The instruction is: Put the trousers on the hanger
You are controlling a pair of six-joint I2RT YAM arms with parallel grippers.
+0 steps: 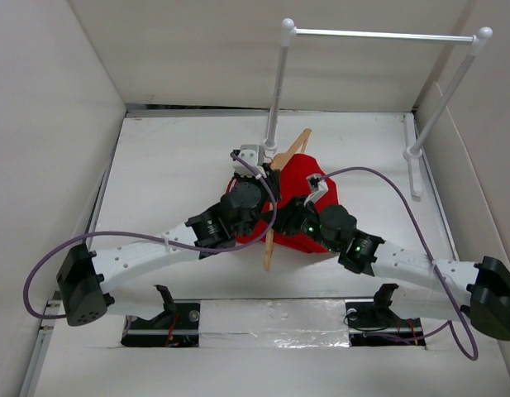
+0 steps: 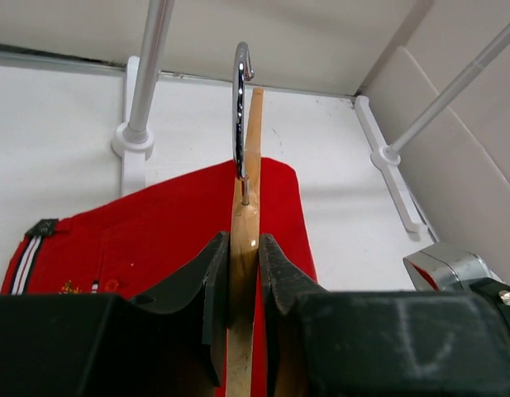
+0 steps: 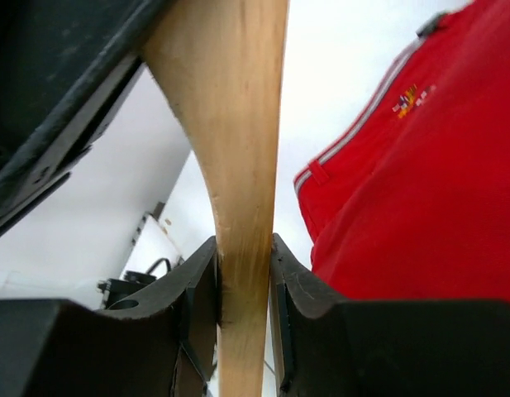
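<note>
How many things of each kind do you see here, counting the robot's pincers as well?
trousers, red: 1
hanger, wooden: 1
clothes rail, white: 1
pincers, both clamped on the hanger, left pincer and right pincer: 2
Total: 5

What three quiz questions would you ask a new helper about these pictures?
1. True or false: the left pincer is shut on the hanger.
2. The trousers are: A blue, B red, C green.
3. Fill in: the white rail stands on ____ posts.

Key: 1 true; 2 B; 3 two.
</note>
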